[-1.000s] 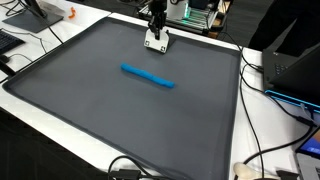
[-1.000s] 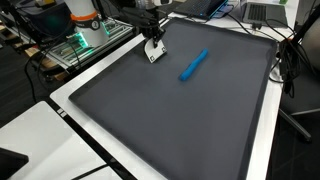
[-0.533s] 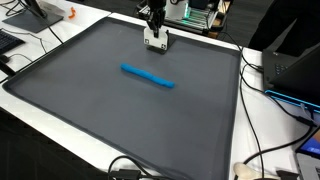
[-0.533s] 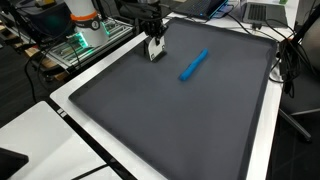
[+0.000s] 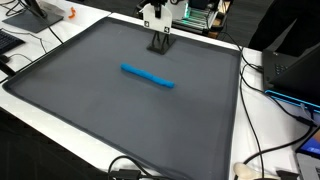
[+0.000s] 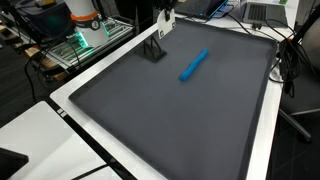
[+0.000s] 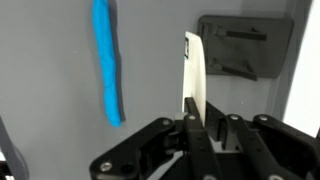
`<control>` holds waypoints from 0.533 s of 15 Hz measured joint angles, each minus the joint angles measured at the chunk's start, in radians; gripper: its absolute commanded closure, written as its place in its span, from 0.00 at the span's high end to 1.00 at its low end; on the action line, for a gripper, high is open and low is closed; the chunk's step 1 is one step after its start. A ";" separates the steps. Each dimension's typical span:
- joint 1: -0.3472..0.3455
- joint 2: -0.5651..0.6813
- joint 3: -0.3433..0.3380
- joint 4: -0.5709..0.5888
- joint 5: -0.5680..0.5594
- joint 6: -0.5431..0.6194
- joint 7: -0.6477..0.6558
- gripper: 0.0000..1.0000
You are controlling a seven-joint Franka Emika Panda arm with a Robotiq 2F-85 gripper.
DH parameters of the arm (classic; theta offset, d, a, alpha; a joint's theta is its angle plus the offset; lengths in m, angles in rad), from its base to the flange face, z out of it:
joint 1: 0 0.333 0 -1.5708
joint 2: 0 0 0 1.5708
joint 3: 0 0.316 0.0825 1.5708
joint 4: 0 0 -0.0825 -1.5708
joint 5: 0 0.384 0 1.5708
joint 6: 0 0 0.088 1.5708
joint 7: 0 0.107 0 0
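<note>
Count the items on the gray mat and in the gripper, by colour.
Blue: 1, blue stick, lying on the mat
Black: 1, slotted stand, on the mat
White: 1, white plate, clamped in the gripper
Total: 3

Pincer [image 6: 163,13] up top w/ white card [image 6: 166,24], prob. clamped, blue stick [image 6: 194,65] on gray mat [image 6: 170,125], well apart

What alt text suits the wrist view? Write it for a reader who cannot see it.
The end effector enters from the bottom edge, shut on a thin white card seen edge-on. Beyond it, on the grey mat, a blue stick lies to the left and a dark stand sits at the upper right.
</note>
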 measured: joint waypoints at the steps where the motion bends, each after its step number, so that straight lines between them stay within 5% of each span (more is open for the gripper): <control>1: 0.002 -0.004 0.012 0.036 0.000 -0.040 0.050 0.02; 8: 0.016 0.074 0.084 0.256 0.011 -0.248 0.501 0.02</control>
